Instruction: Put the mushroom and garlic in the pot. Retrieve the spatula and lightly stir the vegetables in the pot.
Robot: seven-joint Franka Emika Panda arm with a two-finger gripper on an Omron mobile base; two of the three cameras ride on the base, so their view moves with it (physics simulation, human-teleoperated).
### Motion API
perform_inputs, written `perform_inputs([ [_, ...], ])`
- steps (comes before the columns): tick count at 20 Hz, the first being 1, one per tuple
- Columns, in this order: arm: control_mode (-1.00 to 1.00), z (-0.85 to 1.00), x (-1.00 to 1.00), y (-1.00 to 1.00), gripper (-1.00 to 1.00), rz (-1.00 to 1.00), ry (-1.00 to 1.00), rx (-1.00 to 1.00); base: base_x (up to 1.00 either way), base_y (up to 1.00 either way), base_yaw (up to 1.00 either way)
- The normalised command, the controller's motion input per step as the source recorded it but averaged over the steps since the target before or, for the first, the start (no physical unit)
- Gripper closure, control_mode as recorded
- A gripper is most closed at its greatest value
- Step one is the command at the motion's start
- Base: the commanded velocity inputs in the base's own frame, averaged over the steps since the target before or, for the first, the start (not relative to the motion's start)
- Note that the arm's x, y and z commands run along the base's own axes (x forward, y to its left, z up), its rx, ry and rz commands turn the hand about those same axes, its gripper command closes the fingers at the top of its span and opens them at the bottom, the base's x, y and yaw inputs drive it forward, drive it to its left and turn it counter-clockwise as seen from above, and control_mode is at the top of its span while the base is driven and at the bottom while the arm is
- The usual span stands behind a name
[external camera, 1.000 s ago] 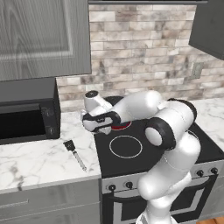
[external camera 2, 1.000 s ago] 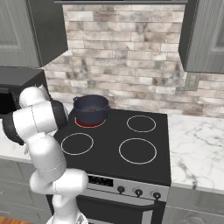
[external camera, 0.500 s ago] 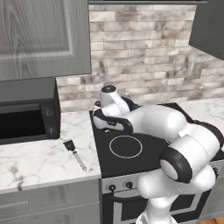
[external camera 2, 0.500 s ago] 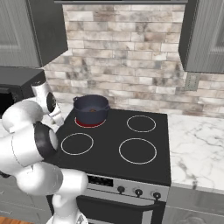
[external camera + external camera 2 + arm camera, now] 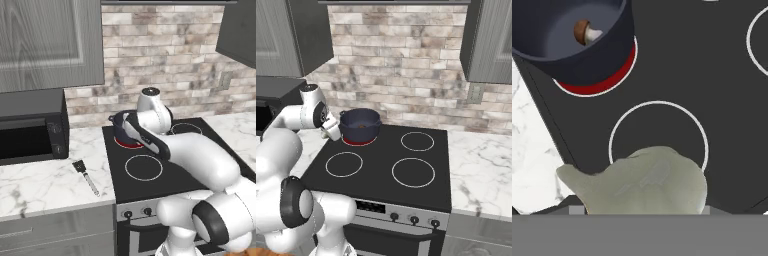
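The dark pot (image 5: 360, 124) sits on the red-glowing rear burner of the stove (image 5: 406, 190) with the mushroom (image 5: 585, 32) already inside, and the slim spatula (image 5: 86, 176), stiff and probably light, lies on the marble counter (image 5: 45, 185), best taken by its thin metal handle. The garlic (image 5: 643, 181) fills the foreground of the hand view, a hard, lumpy, likely slippery bulb apparently clamped by its sides in the gripper (image 5: 332, 131), whose fingers it hides. No brand, label or writing can be read anywhere.

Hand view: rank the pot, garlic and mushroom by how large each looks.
1. Pot, partly cut off by the frame.
2. Garlic, though its nearness to the camera inflates it, so true size is unsure.
3. Mushroom, inside the pot.
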Motion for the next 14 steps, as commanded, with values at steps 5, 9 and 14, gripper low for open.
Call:
perform_inputs([
  [5,-1.0,0.68,-0.27,-0.47,1.0,0.14,0.0,0.04,0.0,0.0,0.0],
  [9,-1.0,0.76,-0.09,-0.33,1.0,0.11,0.0,0.04,0.0,0.0,0.0],
  [14,-1.0,0.59,0.04,-0.22,1.0,0.15,-0.03,0.01,0.0,0.0,0.0],
])
